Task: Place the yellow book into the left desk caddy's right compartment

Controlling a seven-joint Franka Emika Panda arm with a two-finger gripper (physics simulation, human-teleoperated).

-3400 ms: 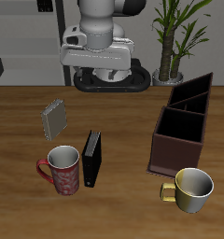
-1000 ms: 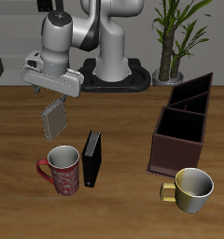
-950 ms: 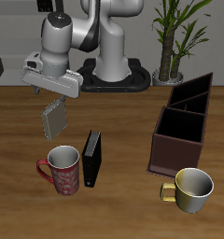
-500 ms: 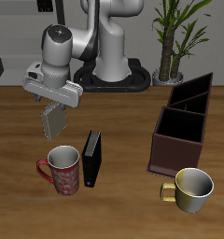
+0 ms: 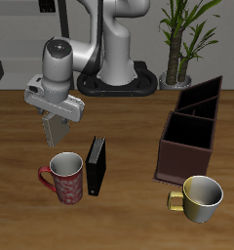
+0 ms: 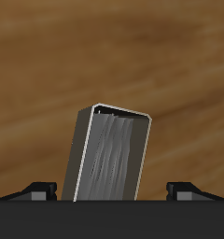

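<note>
Hand point(image 5: 56, 121) over wood table point(image 5: 129, 137).

Yellow book point(image 6: 110, 154) upright; left desk caddy point(image 5: 190, 133) apart.

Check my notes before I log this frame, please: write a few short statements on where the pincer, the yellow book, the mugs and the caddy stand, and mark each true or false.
1. The pincer is down over the yellow book. True.
2. The yellow book already sits in the left desk caddy. False: it is across the table, behind the red mug.
3. In the wrist view the yellow book stands between the two fingertips. True.
4. The black book lies flat. False: it stands upright beside the red mug.
5. The cream mug is inside the caddy. False: it stands on the table in front of it.
</note>
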